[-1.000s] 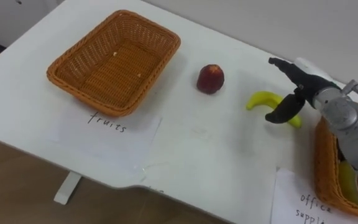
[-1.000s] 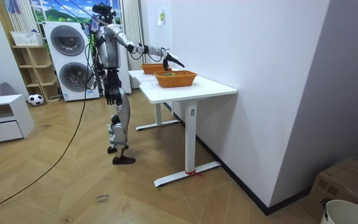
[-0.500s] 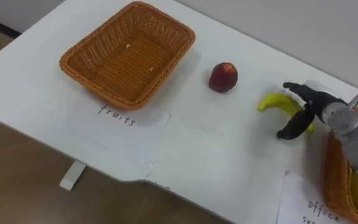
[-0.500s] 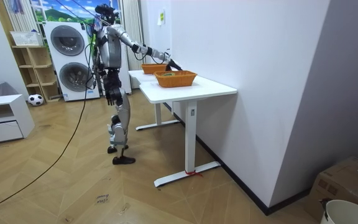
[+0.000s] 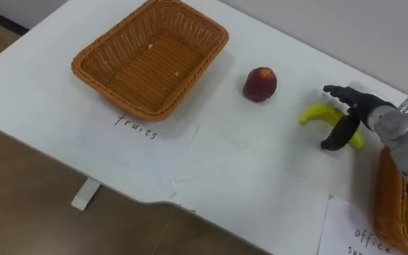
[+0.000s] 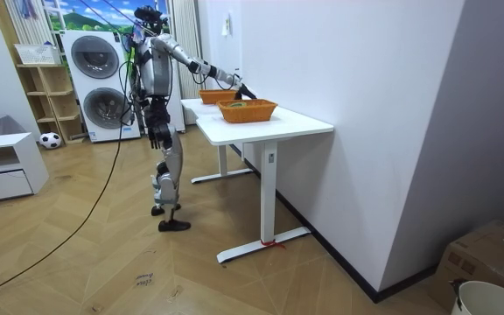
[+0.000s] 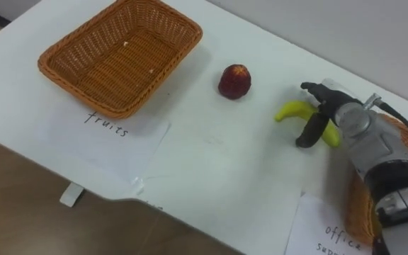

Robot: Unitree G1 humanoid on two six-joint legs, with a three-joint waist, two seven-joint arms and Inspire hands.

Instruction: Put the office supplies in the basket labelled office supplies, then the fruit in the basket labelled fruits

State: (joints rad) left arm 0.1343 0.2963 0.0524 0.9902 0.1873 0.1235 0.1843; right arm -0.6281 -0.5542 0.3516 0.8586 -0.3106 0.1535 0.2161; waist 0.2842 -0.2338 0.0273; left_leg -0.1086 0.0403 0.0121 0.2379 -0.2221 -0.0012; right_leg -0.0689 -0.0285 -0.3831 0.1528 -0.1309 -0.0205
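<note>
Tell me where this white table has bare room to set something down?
Bare: between the empty wicker basket and the round red fruit, and the white tabletop nearer the robot. Crowded: right hand at the yellow banana, beside the second wicker basket.

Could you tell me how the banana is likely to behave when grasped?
Probably stiff: the banana keeps its curve on the table. Its smooth skin may slip in the right hand. Being curved, it would likely pivot, not roll.
</note>
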